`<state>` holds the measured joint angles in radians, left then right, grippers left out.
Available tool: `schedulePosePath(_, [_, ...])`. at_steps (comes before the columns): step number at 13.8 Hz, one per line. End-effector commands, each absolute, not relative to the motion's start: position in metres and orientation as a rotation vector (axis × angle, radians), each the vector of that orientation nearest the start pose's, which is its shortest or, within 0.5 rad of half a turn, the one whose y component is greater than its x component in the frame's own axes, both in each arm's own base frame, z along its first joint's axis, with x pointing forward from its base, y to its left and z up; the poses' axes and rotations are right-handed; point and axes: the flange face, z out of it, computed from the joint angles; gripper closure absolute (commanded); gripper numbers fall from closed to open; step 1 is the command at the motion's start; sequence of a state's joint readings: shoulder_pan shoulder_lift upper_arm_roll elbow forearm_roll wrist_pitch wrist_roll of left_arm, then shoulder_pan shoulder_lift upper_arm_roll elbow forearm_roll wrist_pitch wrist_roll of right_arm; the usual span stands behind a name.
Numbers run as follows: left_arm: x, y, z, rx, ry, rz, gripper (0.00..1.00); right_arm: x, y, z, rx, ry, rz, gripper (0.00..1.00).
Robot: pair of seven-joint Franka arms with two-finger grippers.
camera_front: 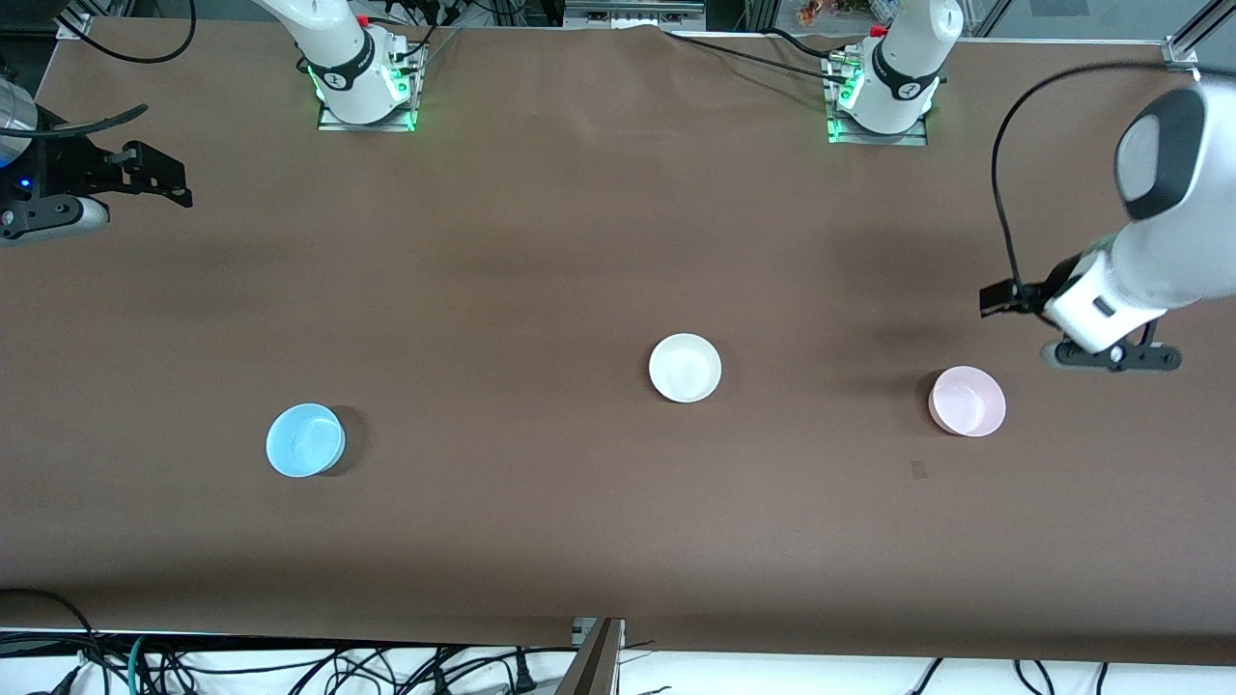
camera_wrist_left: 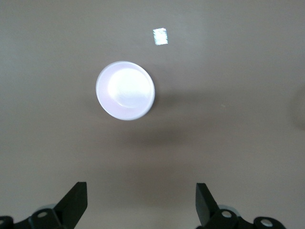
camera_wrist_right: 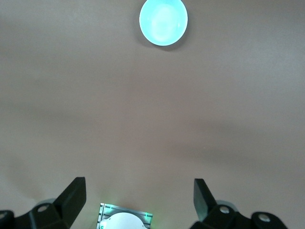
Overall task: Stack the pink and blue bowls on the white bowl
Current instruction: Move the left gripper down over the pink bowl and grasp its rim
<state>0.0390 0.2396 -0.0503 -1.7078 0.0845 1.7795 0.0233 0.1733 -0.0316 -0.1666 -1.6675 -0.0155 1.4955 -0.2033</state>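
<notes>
The white bowl (camera_front: 685, 368) sits near the middle of the table. The pale pink bowl (camera_front: 967, 401) sits toward the left arm's end, and the sky blue bowl (camera_front: 305, 440) toward the right arm's end. All are upright, empty and apart. My left gripper (camera_front: 1115, 355) hovers open and empty over bare table beside the pink bowl, which shows in the left wrist view (camera_wrist_left: 125, 89) ahead of the open gripper (camera_wrist_left: 141, 191). My right gripper (camera_front: 48, 217) hangs open and empty over the right arm's end of the table; its wrist view shows the blue bowl (camera_wrist_right: 163, 21) well ahead of the gripper (camera_wrist_right: 139, 183).
The brown table cloth (camera_front: 541, 241) covers the table. A small pale mark (camera_front: 917, 470) lies on it nearer the front camera than the pink bowl, also in the left wrist view (camera_wrist_left: 160, 36). The arm bases (camera_front: 362, 82) stand along the table's edge; some cables lie off the table, others on it by the arm bases.
</notes>
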Motion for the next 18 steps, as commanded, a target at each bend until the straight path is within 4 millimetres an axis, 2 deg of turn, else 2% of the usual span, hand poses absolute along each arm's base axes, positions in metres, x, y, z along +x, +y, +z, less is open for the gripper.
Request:
schedulePosePath(1, [0.630,0.034,0.403,-3.029,0.247,0.209,0.00,0.533,-0.002,0.596,-3.114,-0.343,0.201,0.00])
schedulePosePath(3, [0.645,0.064,0.368,-2.994,0.410,0.158,0.00,0.533,-0.002,0.596,-3.115,-0.344,0.202,0.00])
schedulePosePath(4, [0.650,0.090,0.350,-2.988,0.451,0.123,0.00,0.533,-0.002,0.595,-3.115,-0.344,0.204,0.00])
schedulePosePath(5, [0.654,0.102,0.333,-2.990,0.483,0.107,0.00,0.533,-0.002,0.595,-3.113,-0.343,0.204,0.00])
schedulePosePath(8, [0.663,0.106,0.274,-2.995,0.504,0.045,0.00,0.533,-0.002,0.596,-3.114,-0.343,0.201,0.00])
schedulePosePath(11, [0.656,0.102,0.221,-2.999,0.527,-0.024,0.00,0.533,-0.002,0.596,-3.115,-0.344,0.202,0.00])
schedulePosePath(14, [0.646,0.104,0.202,-3.003,0.527,-0.040,0.00,0.533,-0.003,0.596,-3.115,-0.341,0.202,0.00])
schedulePosePath(15, [0.645,0.107,0.201,-3.006,0.520,-0.038,0.18,0.533,-0.003,0.596,-3.115,-0.341,0.202,0.00])
schedulePosePath(16, [0.645,0.106,0.201,-3.005,0.522,-0.038,0.57,0.533,-0.002,0.596,-3.115,-0.343,0.202,0.00])
schedulePosePath(18, [0.645,0.106,0.201,-3.004,0.529,-0.035,0.97,0.533,-0.003,0.596,-3.115,-0.341,0.202,0.00])
